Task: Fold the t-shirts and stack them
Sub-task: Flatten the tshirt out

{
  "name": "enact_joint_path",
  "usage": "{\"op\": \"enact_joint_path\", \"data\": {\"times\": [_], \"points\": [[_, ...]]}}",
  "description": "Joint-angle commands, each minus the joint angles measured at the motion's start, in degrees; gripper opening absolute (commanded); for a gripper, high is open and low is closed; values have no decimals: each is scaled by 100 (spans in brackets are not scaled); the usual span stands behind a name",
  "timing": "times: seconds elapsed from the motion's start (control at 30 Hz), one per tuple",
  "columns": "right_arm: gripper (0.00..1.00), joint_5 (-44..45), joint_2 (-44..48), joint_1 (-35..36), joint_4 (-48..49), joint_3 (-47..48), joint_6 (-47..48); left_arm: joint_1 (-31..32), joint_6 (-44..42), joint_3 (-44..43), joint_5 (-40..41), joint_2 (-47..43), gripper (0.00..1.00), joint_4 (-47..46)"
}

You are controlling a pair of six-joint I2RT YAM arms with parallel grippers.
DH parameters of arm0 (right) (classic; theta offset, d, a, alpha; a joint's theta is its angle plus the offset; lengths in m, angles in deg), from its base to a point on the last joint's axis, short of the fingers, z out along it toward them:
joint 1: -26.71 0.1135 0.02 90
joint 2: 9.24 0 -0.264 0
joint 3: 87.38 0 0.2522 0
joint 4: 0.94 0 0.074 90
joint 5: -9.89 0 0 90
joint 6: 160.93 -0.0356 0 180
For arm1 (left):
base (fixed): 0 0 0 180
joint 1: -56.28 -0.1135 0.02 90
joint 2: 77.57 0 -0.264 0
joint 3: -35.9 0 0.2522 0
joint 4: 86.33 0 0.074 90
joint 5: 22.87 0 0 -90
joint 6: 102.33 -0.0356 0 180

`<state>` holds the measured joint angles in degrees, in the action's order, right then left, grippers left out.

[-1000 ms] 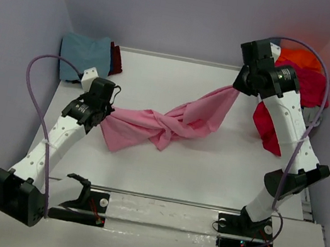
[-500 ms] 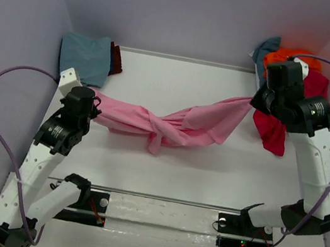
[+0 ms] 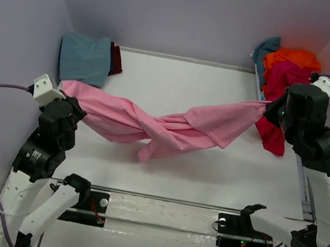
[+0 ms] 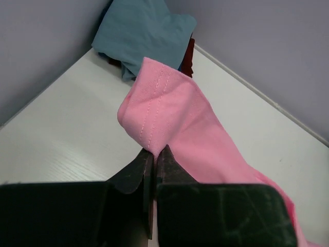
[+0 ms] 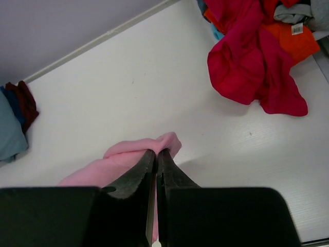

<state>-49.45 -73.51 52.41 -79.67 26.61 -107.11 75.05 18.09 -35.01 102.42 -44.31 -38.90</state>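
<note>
We see a white table (image 3: pixel 219 178) boxed in by pale lilac walls (image 3: pixel 191 13). In the far right corner sits a loose pile (image 3: pixel 294 63) of shirts, with crimson on top, orange below and a teal scrap at the back. One crimson shirt (image 3: pixel 271 136) spills forward onto the table beside the right arm, which hides part of it from above. In the far left corner lies a folded blue shirt (image 3: pixel 85 58), with a dark red cloth (image 3: pixel 117 59) poking out at its right edge.

The pink shirt (image 3: pixel 170 128) is stretched across the middle of the table between the two arms. It runs from near the blue shirt on the left to just beside the crimson shirt on the right. At its middle it is wound around itself like a rope, and a loose flap droops toward the near edge. We cannot tell how much of it rests on the table.

The left pincer (image 4: pixel 155 153) is pinched tight on a stitched hem, which folds over just above the jaws. The right pincer (image 5: pixel 156 153) is clamped narrow on a small bunched fold of the same pink cloth.
</note>
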Motion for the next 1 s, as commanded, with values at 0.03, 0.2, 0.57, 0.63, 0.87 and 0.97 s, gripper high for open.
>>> {"op": "enact_joint_path", "data": {"times": [0.03,0.2,0.57,0.63,0.87,0.97], "points": [[7,231,-672,15,538,-38,50,13,-317,1,558,565,6,-940],[7,362,-1595,15,354,58,102,13,-203,29,427,1646,6,-1836],[67,-514,-3127,15,370,339,418,66,-246,-52,101,2291,6,-2163],[77,-961,-3083,15,556,314,690,66,-299,-7,66,2264,6,-2181],[73,-2472,-3084,15,115,-18,780,66,-255,54,-92,2326,6,-2172],[68,-2722,-2917,128,116,-731,666,66,-238,46,-127,2475,6,-2137]]}}
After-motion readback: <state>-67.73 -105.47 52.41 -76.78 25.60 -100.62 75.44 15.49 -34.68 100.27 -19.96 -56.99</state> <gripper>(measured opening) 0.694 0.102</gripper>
